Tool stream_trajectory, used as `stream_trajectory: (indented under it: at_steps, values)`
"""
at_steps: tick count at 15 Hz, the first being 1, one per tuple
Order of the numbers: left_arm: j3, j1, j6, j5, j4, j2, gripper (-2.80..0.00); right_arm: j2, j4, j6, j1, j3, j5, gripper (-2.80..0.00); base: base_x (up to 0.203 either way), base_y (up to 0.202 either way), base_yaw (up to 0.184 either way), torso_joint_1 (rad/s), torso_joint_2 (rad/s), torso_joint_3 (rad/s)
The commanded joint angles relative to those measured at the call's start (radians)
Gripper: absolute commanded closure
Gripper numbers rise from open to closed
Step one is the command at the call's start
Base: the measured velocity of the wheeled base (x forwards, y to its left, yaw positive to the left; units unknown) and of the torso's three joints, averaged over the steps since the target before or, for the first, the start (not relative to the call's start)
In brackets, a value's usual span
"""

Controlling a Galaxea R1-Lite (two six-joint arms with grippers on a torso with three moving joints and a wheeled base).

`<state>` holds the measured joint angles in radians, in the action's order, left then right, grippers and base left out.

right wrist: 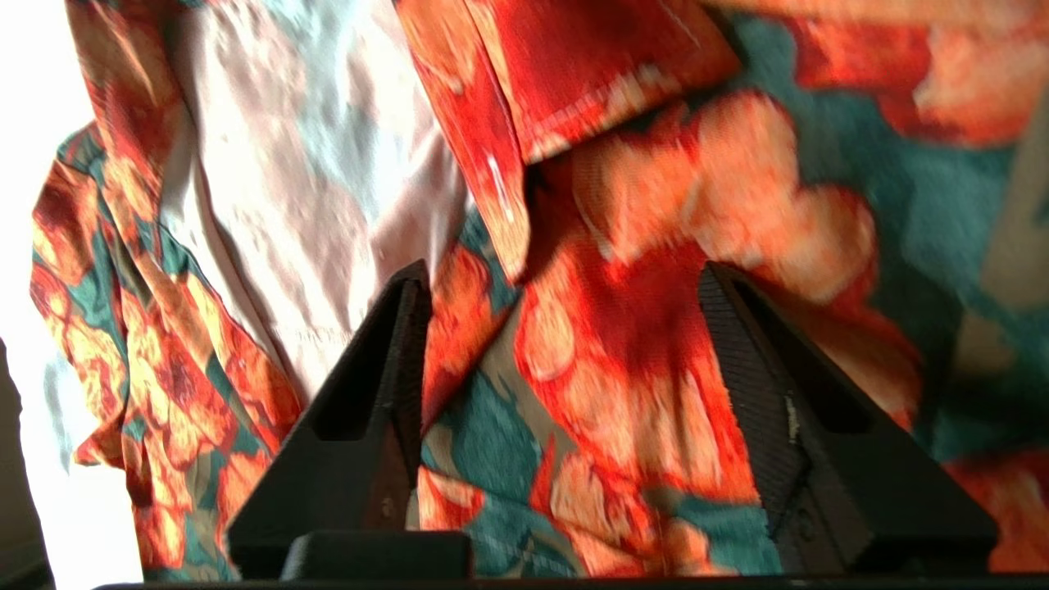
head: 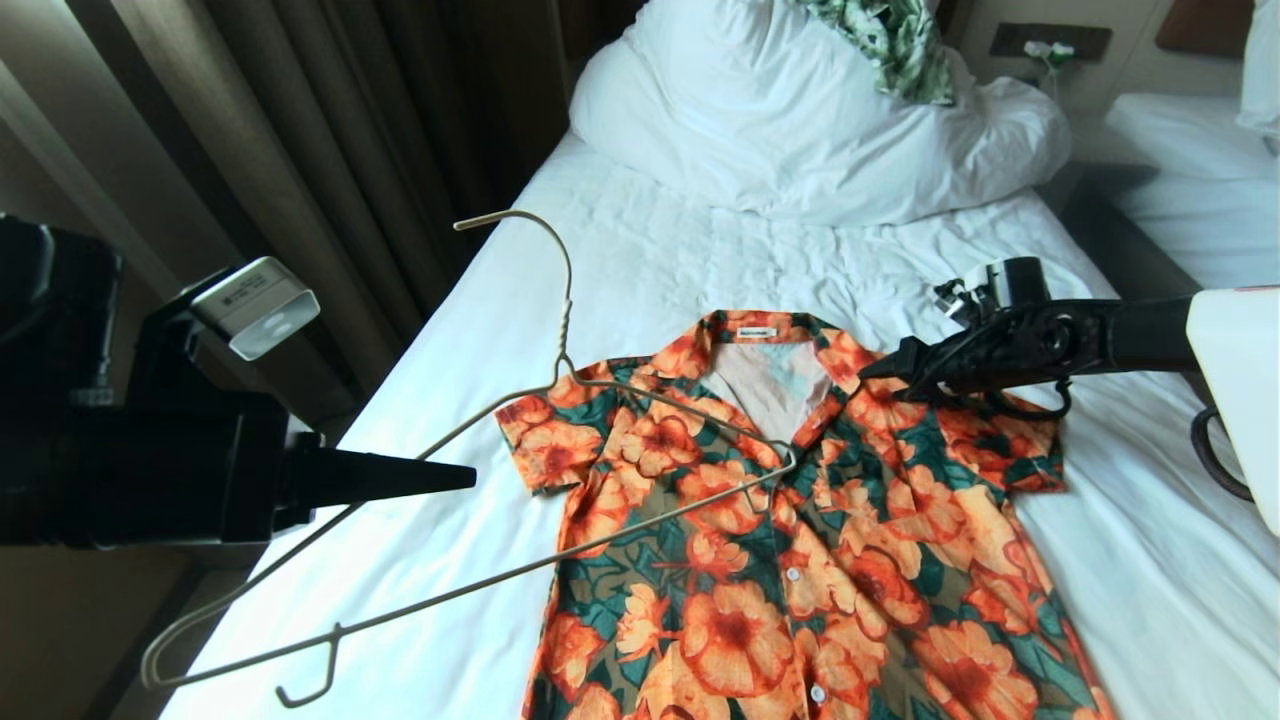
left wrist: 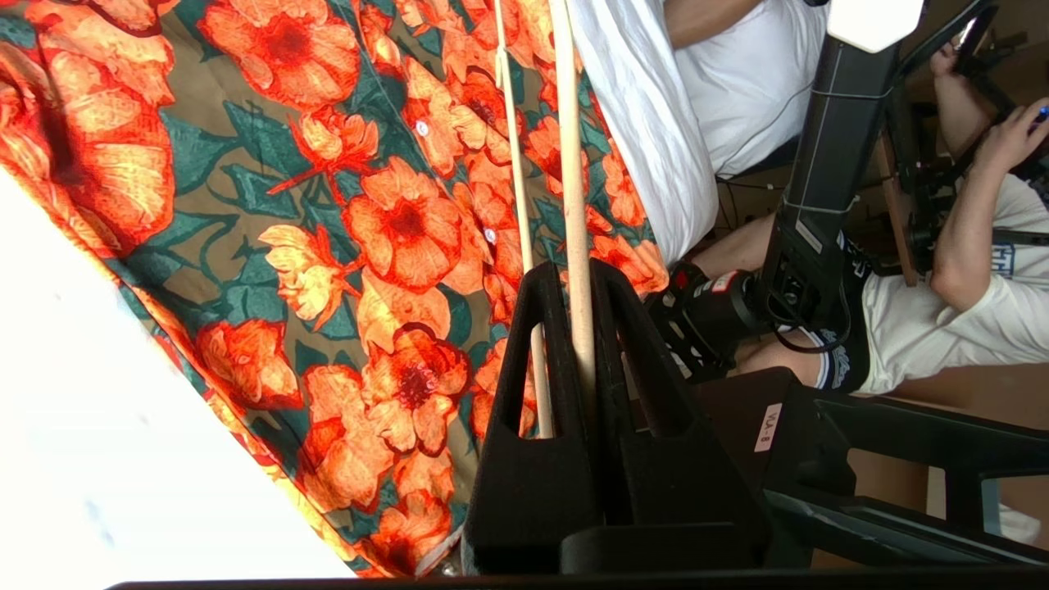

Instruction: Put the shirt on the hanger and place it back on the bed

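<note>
On the bed [head: 640, 260], the shirt [head: 800, 540] lies flat, front up, collar open toward the pillow [head: 800, 120], buttons done below the neck as far as I can see. Not hung yet.

Left gripper [head: 470, 478]: jaws closed tight on one slanted wire of the hanger [head: 560, 400], which is held off the sheet, tilted, hook pointing toward the headboard. 1 corner of the hanger reaches over the shirt's chest near the collar opening; the other corner hangs past the bed edge by the curtain [head: 300, 150].

Right gripper [head: 868, 372]: jaws wide apart, holding nothing, poised just above the collar and shoulder on its own side.

My read: early stage. Hanger picked up, collar not yet lifted, neither shoulder threaded. Left to do: open the neck, feed both hanger ends into the shoulders, lay the lot back down.

A green leaf-print cloth [head: 890, 40] sits on the pillow.
</note>
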<state>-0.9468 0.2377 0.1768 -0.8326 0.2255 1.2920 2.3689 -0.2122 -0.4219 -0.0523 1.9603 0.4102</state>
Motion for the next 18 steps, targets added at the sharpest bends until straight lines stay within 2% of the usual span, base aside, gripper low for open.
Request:
stream_trajectory:
  at_steps: [1,7,11,14,16,17,18]
  values:
    - [0.003,0.0,0.001,-0.005,0.001,-0.013,0.0,0.028,0.051,-0.01,-0.008,0.008,0.003,-2.8,0.0,0.0,0.0,0.0,0.0,0.0]
    - [0.022,0.002,0.0,-0.005,0.0,-0.033,0.0,0.088,0.263,-0.048,-0.048,0.011,0.004,-2.8,0.0,0.0,0.0,0.0,0.0,0.0]
    - [0.035,0.005,0.0,-0.007,-0.012,-0.041,0.0,0.107,0.312,-0.048,-0.067,0.016,0.004,-2.8,0.0,0.0,0.0,0.0,0.0,0.0]
    - [0.068,0.005,0.001,-0.011,-0.095,-0.049,0.0,0.086,0.328,-0.044,-0.068,0.011,-0.008,-2.8,0.0,0.0,0.0,0.0,0.0,0.0]
    - [0.074,0.005,0.003,-0.013,-0.104,-0.051,0.0,0.102,0.33,-0.041,-0.064,0.014,-0.008,-2.8,0.0,0.0,0.0,0.0,0.0,0.0]
    - [0.077,0.006,0.003,-0.013,-0.104,-0.053,0.0,0.117,0.341,-0.034,-0.064,0.018,-0.008,0.0,0.0,0.0,0.0,0.0,0.0,0.0]
    - [0.077,0.005,0.003,-0.013,-0.104,-0.053,0.0,0.125,0.38,-0.031,-0.063,0.018,-0.008,0.0,0.0,0.0,0.0,0.0,0.0,0.0]
